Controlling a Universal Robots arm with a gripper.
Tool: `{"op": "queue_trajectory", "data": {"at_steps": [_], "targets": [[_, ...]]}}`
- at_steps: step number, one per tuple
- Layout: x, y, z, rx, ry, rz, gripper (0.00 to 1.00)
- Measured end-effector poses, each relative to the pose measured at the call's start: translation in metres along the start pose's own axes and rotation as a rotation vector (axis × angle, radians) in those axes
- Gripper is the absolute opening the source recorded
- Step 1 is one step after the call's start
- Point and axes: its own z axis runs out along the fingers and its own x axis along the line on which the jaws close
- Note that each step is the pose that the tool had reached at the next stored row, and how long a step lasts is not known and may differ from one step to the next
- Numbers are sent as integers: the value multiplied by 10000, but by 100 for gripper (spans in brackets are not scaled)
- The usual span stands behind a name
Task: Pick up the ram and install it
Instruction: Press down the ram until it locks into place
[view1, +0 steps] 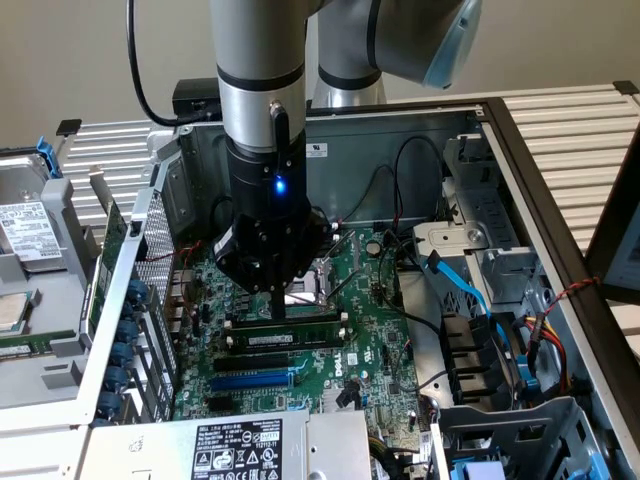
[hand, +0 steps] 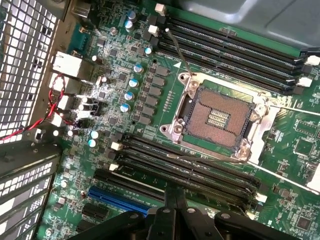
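The ram (view1: 285, 340), a thin green stick with a white label, stands on edge in one of the long black memory slots (hand: 190, 167) of the motherboard (view1: 365, 330). My gripper (view1: 277, 308) hangs straight down over the left half of these slots. Its fingers are shut together with nothing between them, and the tips reach the slot row right at the ram's far edge. I cannot tell whether they touch it. In the wrist view the shut gripper (hand: 173, 194) points at the nearest slots.
The open CPU socket (hand: 217, 117) lies just beyond the slots. A blue expansion slot (view1: 250, 380) runs in front of them. A labelled power supply (view1: 240, 445), drive bays with blue cables (view1: 460, 285) and the case's grille wall (hand: 25, 55) hem in the board.
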Motion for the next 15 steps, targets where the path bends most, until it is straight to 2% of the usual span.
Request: {"op": "queue_trajectory", "data": {"at_steps": [10,15], "targets": [[0,0,0,106,-16,970,11],[0,0,0,213,-54,1393,11]]}}
